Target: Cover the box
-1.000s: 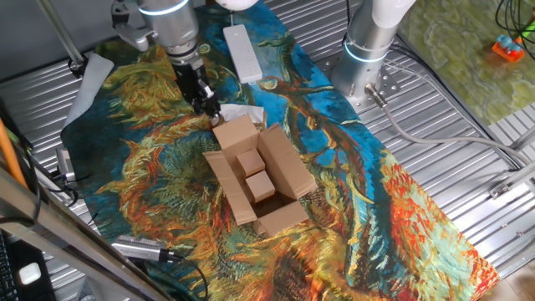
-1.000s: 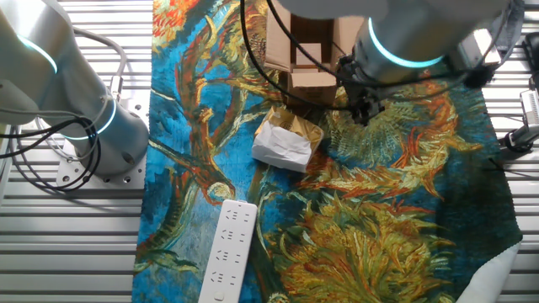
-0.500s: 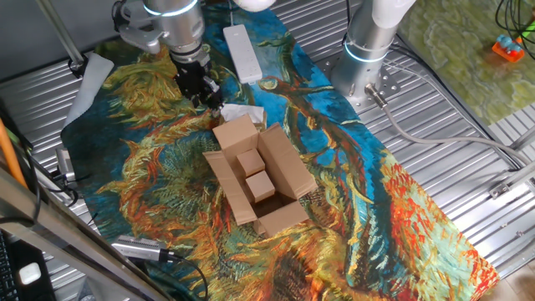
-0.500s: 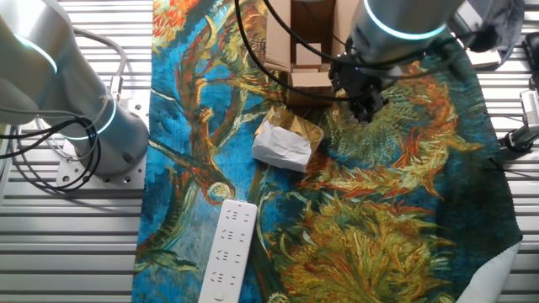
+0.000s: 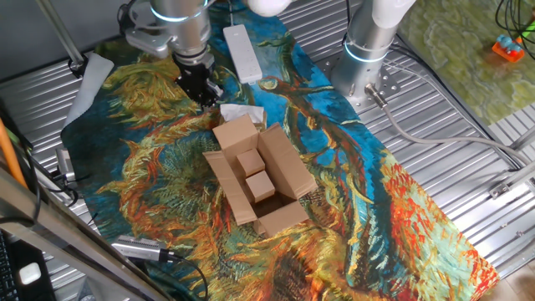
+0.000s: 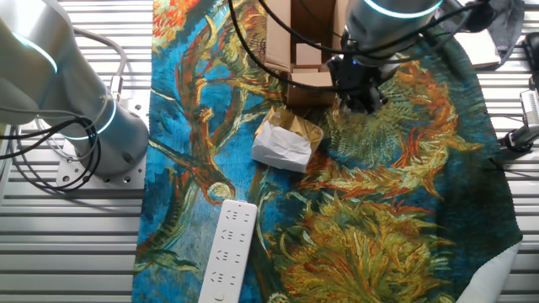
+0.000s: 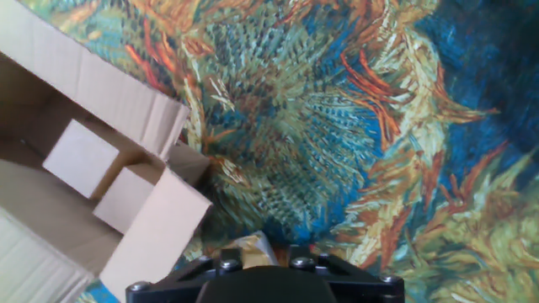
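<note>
Your tool hangs above the patterned cloth, holding nothing; you cannot tell from these views whether its fingers are parted or together. The box sits just beside the tool on the worktop, all four flaps folded outward, with two small cardboard blocks inside. In the hand view it lies to the tool's left. A crumpled paper packet lies near the tool.
</note>
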You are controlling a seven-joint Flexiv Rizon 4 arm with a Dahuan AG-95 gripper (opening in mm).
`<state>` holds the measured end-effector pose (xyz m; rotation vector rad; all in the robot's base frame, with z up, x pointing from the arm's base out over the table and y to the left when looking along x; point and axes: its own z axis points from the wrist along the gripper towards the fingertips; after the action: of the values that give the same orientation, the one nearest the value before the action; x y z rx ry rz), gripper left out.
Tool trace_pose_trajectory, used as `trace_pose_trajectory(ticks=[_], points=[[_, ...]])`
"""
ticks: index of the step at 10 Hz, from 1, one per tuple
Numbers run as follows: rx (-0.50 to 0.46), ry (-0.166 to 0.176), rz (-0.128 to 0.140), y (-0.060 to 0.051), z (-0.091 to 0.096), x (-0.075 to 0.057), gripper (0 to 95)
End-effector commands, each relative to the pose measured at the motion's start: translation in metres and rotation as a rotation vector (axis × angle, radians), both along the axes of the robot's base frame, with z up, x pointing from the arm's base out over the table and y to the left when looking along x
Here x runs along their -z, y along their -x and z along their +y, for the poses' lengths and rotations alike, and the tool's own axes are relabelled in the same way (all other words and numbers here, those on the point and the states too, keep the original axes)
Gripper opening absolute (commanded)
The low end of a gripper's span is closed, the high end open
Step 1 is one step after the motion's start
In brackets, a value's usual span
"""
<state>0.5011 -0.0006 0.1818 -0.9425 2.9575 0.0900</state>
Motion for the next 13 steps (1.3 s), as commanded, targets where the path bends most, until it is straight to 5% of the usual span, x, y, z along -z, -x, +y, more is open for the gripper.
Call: trace_pose_trajectory(ticks=[1, 5, 8, 10, 12, 13], points=[[-0.043, -0.042, 0.012, -0.001, 0.0, 0.0, 0.0], [-0.031, -0.054, 0.032, 0.001, 0.001, 0.0, 0.0], [0.043, -0.126, 0.051, 0.02, 0.017, -0.001, 0.0], [0.094, -0.137, 0.056, 0.025, 0.033, -0.007, 38.0], [0.116, -0.196, 0.056, 0.028, 0.041, -0.006, 76.0], [0.138, -0.226, 0.059, 0.031, 0.048, -0.001, 76.0]])
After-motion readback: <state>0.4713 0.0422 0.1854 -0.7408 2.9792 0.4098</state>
